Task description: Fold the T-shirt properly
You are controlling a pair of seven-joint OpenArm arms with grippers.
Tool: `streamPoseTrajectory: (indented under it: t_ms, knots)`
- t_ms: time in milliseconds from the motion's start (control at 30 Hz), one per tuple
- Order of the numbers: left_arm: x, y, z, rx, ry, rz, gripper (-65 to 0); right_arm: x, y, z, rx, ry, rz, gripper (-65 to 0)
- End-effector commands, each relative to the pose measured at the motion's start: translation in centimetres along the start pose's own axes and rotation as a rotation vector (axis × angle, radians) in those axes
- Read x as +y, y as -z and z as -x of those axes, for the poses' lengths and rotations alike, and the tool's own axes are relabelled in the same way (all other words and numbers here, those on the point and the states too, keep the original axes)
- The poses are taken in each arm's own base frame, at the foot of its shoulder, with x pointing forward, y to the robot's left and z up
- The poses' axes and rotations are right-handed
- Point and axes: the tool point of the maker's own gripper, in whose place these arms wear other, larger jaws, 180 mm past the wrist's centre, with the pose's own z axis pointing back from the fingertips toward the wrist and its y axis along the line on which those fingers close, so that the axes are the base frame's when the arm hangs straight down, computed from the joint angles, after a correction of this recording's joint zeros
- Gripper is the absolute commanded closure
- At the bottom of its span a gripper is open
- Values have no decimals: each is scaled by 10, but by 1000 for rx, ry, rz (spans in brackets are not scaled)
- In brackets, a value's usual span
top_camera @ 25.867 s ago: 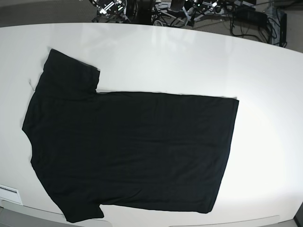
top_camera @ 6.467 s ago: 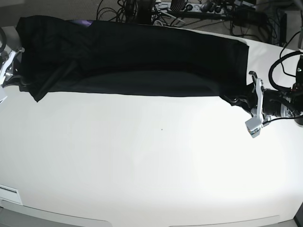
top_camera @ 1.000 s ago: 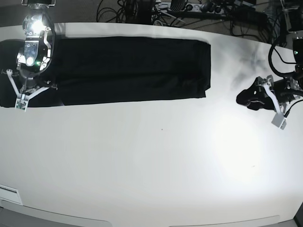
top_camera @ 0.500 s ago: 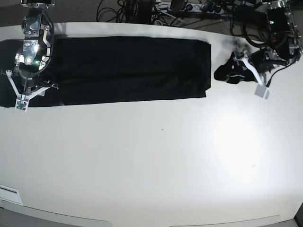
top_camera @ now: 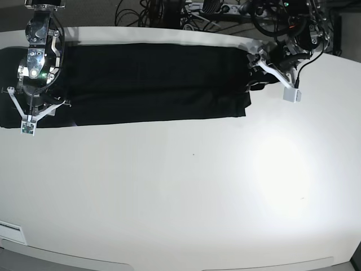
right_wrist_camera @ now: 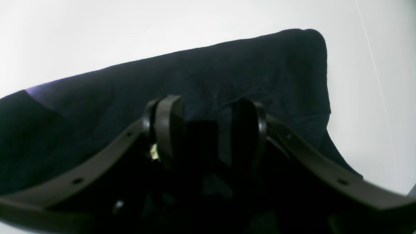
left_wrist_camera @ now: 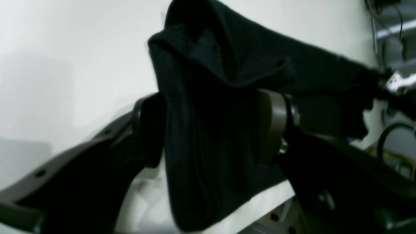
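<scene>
The black T-shirt (top_camera: pixel 152 82) lies as a long folded strip across the far side of the white table (top_camera: pixel 192 186). My left gripper (top_camera: pixel 255 76) is at the strip's right end. In the left wrist view it (left_wrist_camera: pixel 208 130) is part open above the shirt's black cloth (left_wrist_camera: pixel 201 97). My right gripper (top_camera: pixel 35 100) stands over the strip's left part. In the right wrist view its fingers (right_wrist_camera: pixel 165 130) are part open above the shirt (right_wrist_camera: pixel 247 68), with dark cloth between them. No print shows, only a purple tint at one edge (right_wrist_camera: pixel 35 91).
Cables and equipment (top_camera: pixel 214 11) lie behind the table's far edge. A white label (top_camera: pixel 10 230) sits at the table's front left corner. The shirt's left end runs off the base view's left edge.
My left gripper has moved from the table's right side up and left to the strip's right end. My right gripper and the strip have stayed in place.
</scene>
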Motion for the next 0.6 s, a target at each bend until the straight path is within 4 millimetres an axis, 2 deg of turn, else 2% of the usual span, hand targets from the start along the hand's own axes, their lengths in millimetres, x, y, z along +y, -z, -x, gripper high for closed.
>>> streamPoseTrajectory:
  t_ms: [0, 233, 333, 567]
  knots:
    - [1, -3, -5, -9, 17, -16, -408, -8, -3, -17, -56, -4, 22, -304]
    - [-2, -16, -30, -79, 118, -99, -408, -7, -3, -18, -60, -7, 20, -304]
    - [-5, -17, -33, -87, 130, -99, -408, -8, -3, -18, -60, -8, 20, -304]
    - [29, -27, -36, -92, 89, -280, -408, -9, -2, -20, -64, -29, 19, -304]
